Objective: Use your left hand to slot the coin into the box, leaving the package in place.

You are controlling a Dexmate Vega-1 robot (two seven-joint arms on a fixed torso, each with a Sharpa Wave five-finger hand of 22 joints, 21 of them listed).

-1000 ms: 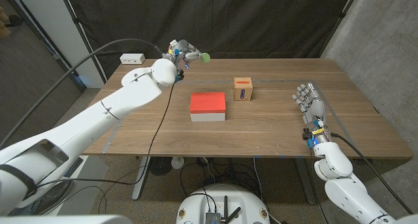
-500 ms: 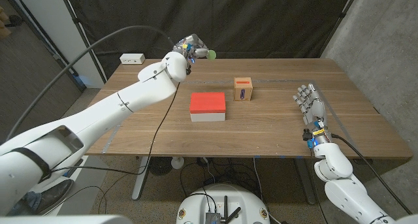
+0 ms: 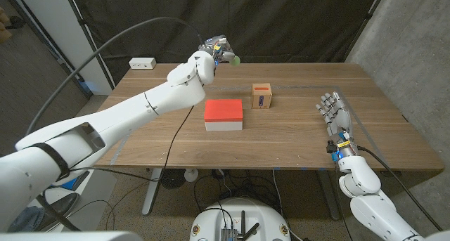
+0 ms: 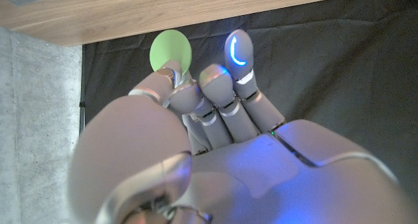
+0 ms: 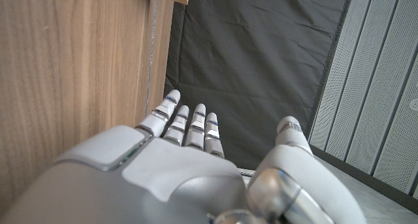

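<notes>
The left hand (image 3: 214, 46) pinched a round pale-green coin (image 3: 235, 60) above the table's (image 3: 295, 139) far edge. The slotted box (image 3: 262, 95) sat near it, below and to its right, with bare wood around. The right hand (image 3: 335, 111) held nothing, fingers apart.

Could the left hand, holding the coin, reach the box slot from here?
Probably yes: the left hand holds the coin above the table's far edge, nothing stands between it and the box.

My left hand (image 3: 216, 47) holds the coin (image 3: 235, 59) above the table's (image 3: 295, 139) far edge. The box (image 3: 262, 96) sits nearer and right of it; the package (image 3: 223, 115) lies nearer still.
</notes>
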